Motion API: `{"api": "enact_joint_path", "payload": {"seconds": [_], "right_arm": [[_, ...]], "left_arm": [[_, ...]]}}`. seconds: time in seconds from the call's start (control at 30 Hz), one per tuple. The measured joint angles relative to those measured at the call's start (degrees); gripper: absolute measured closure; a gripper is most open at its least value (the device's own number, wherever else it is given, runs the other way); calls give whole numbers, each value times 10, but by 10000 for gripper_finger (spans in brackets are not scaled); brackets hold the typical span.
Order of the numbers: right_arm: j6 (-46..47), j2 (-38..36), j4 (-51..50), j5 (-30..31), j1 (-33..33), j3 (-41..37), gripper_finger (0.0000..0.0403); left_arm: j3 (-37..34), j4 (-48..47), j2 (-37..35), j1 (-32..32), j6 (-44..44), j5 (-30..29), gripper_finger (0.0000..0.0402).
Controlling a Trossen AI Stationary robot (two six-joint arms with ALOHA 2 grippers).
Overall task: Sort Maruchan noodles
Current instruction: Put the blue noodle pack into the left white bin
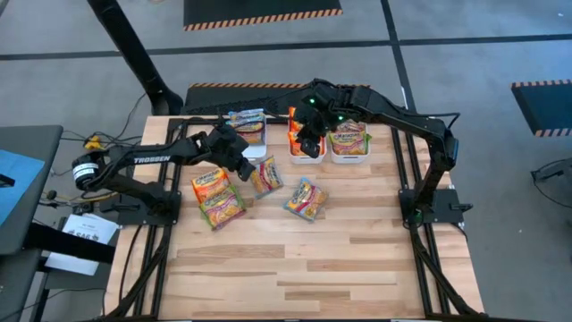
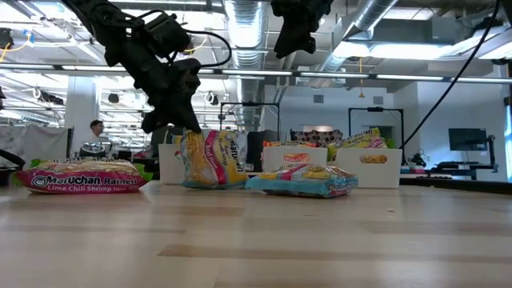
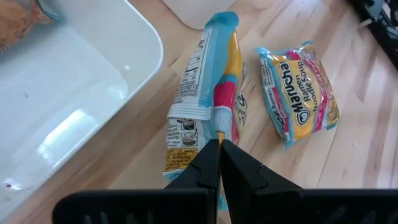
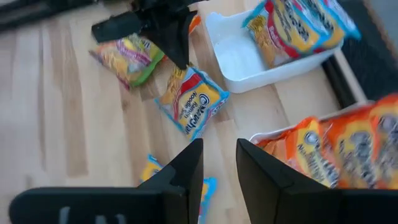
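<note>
Three white bins (image 1: 307, 148) line the far edge of a pale wooden counter (image 1: 304, 268).

Near them, the left gripper (image 3: 219, 144) pinches a blue-edged Maruchan packet (image 3: 214, 93) (standing on edge); the right gripper (image 4: 219, 163) hovers partly spread over the orange-packet bin (image 4: 336, 149). Open workshop with ceiling ducts behind.

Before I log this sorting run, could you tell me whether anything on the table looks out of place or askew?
One blue-edged packet stands on edge instead of lying flat, pinched at its top seam by the left gripper beside the left bin. The right gripper hangs empty above the orange-filled bin. Nothing looks spilled or torn.
</note>
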Motion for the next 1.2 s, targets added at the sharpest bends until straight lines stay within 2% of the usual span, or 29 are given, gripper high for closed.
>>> {"api": "enact_joint_path", "payload": {"seconds": [0.1,0.2,0.63,0.9,1.0,1.2], "right_arm": [[-75,10,6,0,0,1,284],[-103,20,25,-1,-1,0,284],[-88,69,48,-90,-9,-3,284],[-111,105,64,-107,-12,0,284],[-130,119,51,-101,-16,-2,284],[-145,142,90,-90,-11,-2,284]], "left_arm": [[0,0,0,0,3,3,401],[0,0,0,0,4,5,401],[0,-3,0,0,6,15,401],[0,-3,0,0,6,19,401],[0,-3,0,0,6,19,401],[0,-4,0,0,6,19,401]]}}
